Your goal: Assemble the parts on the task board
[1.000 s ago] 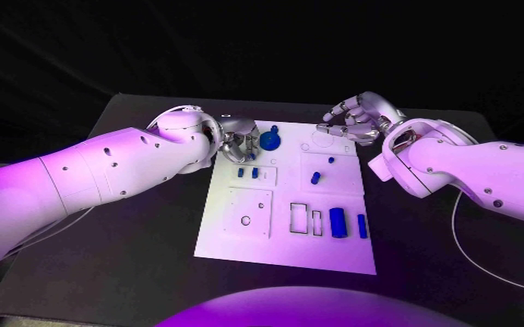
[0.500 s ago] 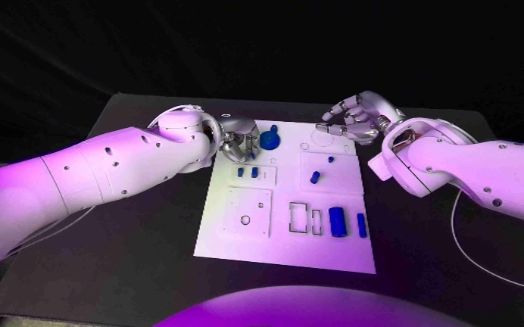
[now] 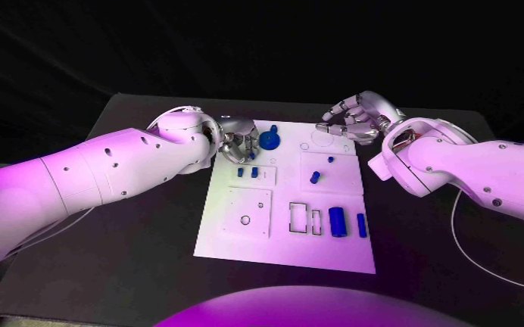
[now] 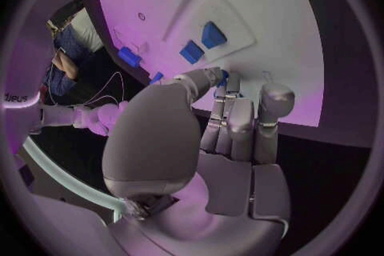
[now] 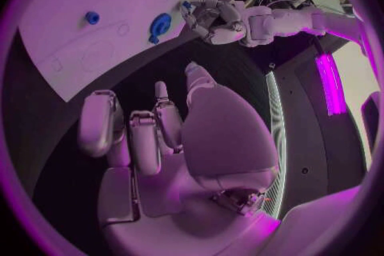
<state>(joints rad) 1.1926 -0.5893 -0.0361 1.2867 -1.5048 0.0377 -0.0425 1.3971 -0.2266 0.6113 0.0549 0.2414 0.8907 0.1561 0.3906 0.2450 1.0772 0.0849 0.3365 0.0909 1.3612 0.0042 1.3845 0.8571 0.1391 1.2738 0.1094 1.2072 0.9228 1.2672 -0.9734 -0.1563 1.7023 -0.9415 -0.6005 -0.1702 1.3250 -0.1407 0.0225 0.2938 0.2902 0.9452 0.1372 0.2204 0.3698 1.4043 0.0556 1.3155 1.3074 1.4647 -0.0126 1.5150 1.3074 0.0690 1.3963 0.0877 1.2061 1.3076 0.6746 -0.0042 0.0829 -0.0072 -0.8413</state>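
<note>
The left hand (image 3: 232,144) has its silver fingers (image 4: 228,116) curled together at the far left corner of the white rectangular task board (image 3: 273,247), their tips right by a small blue part (image 4: 223,74) at the board's edge; whether they pinch that part cannot be told. The right hand (image 3: 355,119) hovers over the far right corner of the board with its fingers (image 5: 132,134) loosely curled and apart, holding nothing. Just beside the left hand, near the board's far edge, lies a blue ring-shaped part with a stub (image 3: 269,140). Two short blue blocks (image 3: 247,172) stand in a raised square on the board's left side, and a small blue peg (image 3: 316,178) sits in the square to their right, with a smaller blue dot (image 3: 331,159) beyond it. Toward the board's near right corner lie a blue cylinder (image 3: 338,222) and a narrow blue bar (image 3: 361,225), next to two outlined rectangular slots (image 3: 298,217). No writing on the board can be read. The black surface (image 3: 131,266) lies bare along the board's left, right and near edges, with wide room near the front corners.
</note>
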